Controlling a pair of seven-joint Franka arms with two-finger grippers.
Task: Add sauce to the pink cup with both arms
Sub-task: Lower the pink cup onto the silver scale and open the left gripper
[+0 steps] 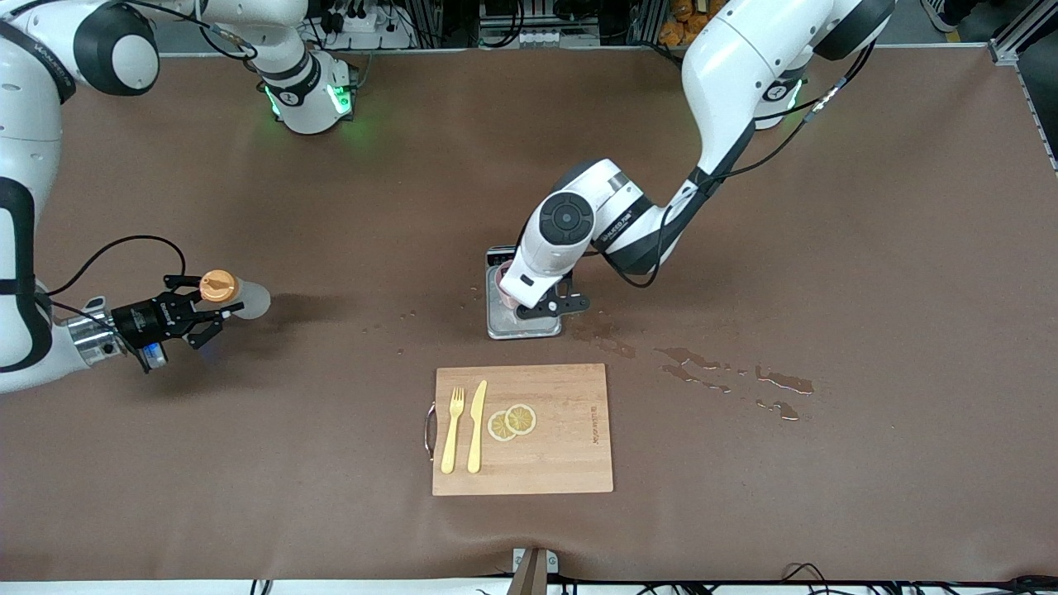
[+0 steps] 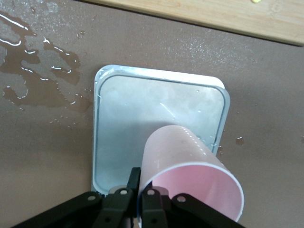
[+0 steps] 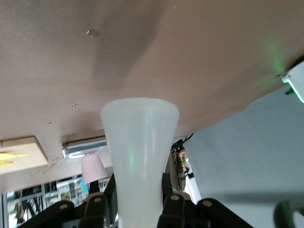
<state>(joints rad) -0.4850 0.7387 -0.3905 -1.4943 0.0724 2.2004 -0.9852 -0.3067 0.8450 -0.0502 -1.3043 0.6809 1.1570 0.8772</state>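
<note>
The sauce bottle point(image 1: 240, 296), whitish with an orange cap point(image 1: 219, 286), is up in the air over bare table at the right arm's end. My right gripper point(image 1: 213, 307) is shut on it, and its body point(image 3: 140, 152) fills the gap between the fingers point(image 3: 167, 187). The pink cup point(image 2: 190, 171) is at the grey scale point(image 2: 142, 109), its mouth open and nothing inside. My left gripper point(image 2: 141, 183) is shut on the cup's wall at the rim, one finger point(image 2: 135, 176) outside and the other inside. The left wrist hides most of the cup point(image 1: 501, 293) in the front view.
A wooden cutting board point(image 1: 562, 463) lies nearer to the front camera than the scale point(image 1: 529, 329). It carries a yellow fork point(image 1: 452, 430), a yellow knife point(image 1: 477, 426) and two lemon slices point(image 1: 512, 421). Water puddles point(image 1: 727, 380) spread from the scale away from the right arm's end.
</note>
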